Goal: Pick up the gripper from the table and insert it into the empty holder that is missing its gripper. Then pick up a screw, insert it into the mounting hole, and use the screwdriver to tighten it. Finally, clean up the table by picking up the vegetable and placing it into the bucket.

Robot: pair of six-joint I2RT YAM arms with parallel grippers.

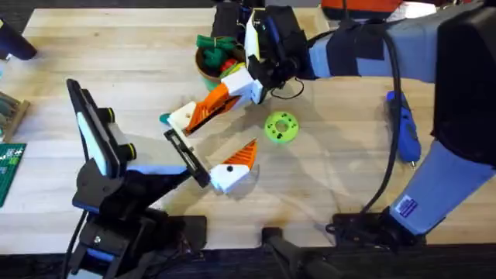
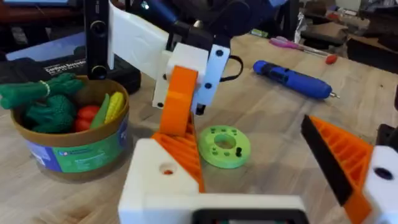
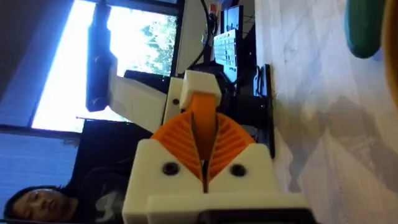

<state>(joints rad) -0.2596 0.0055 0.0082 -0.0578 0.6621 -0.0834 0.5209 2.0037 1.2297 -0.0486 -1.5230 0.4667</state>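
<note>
My right gripper [image 1: 230,94] reaches across the table's middle, shut on the orange wedge of a finger on my left gripper [image 1: 198,113]. That finger's white block [image 2: 163,180] sits at the far end of the holder [image 1: 186,155], the black bar on my left arm. My left gripper [image 1: 211,149] stands open and has both its white-and-orange fingers [image 1: 235,165]. The teal vegetable [image 1: 164,118] lies on the table beside the white block. The bucket [image 1: 208,71] stands at the back with toy vegetables inside. Over on the right lies the blue screwdriver [image 1: 404,128].
A bright green disc with holes [image 1: 280,128] lies between the arms, a small black screw [image 2: 238,151] standing in it. A green circuit board [image 1: 9,167] sits at the left edge. A black case [image 2: 68,65] stands behind the bucket.
</note>
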